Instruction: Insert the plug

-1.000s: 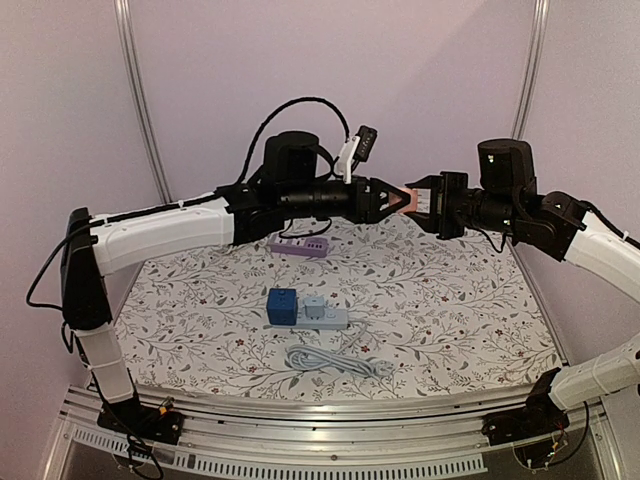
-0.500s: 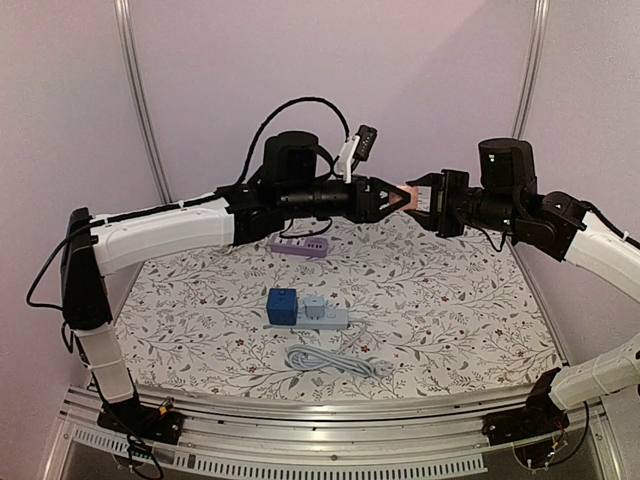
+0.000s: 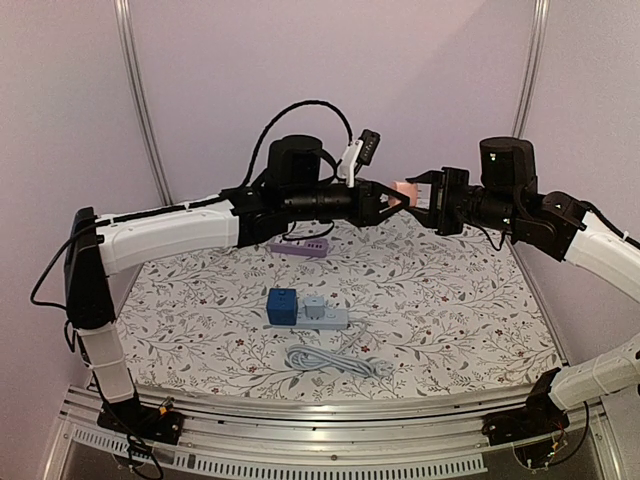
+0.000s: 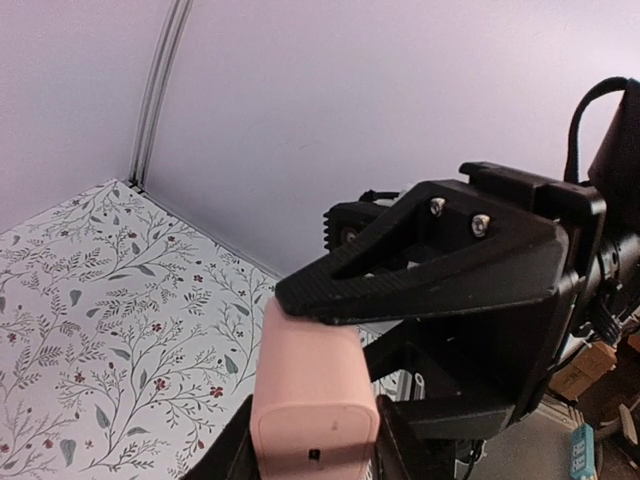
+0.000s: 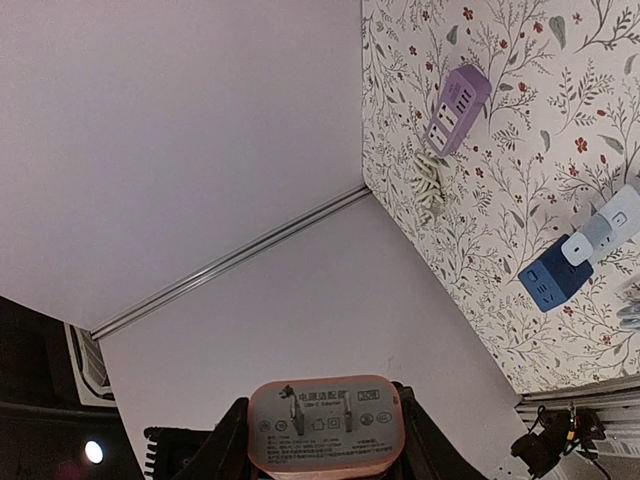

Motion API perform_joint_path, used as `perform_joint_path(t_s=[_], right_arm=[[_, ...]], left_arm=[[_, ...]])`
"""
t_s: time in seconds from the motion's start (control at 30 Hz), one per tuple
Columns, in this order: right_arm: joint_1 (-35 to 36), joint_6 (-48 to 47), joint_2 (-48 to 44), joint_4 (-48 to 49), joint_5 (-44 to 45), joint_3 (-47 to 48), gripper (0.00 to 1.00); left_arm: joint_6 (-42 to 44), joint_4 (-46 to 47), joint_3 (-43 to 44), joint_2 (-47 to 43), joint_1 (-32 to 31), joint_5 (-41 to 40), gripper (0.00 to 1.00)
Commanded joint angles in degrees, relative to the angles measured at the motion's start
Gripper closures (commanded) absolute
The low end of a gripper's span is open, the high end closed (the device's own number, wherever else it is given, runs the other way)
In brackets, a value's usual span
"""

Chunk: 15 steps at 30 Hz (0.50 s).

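Tool on my left [image 3: 393, 198] is closing around the pink plug [image 3: 404, 187] high above the grey power strip [image 3: 338, 320]; my right tool [image 3: 420, 192] clamps its far end. I'd loosen one side only once the other holds it squarely.

The pink plug [image 4: 315, 400] is smooth, matt plastic. The fingers [image 4: 450, 255] over it are matt black plastic, faintly grainy, set with bright metal screws [image 4: 437, 206]. A dull printed floral cloth covers the table [image 3: 450, 300]. The rail [image 3: 300, 425] along the frame's bottom edge is brushed metal, and the grey cable [image 3: 335, 362] looks rubbery.
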Motion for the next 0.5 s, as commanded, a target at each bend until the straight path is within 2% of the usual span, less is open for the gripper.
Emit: perform_joint_path(t_s=[0.0,0.3,0.47], right_arm=[[0.44,0.29,0.25,1.28,0.01,0.19,1.0],[0.95,-0.13,1.88,1.74,-0.74,0.62,1.0],[0.94,-0.04,2.27,2.15,-0.71,0.57,1.0]], left_arm=[[1.47,0.41,-0.37,0.39,-0.83,-0.55,0.64],[3.12,0.42,0.39,0.34,-0.18,-1.57,0.58],[3.62,-0.05,0.6,0.36,0.07,-1.43,0.62]])
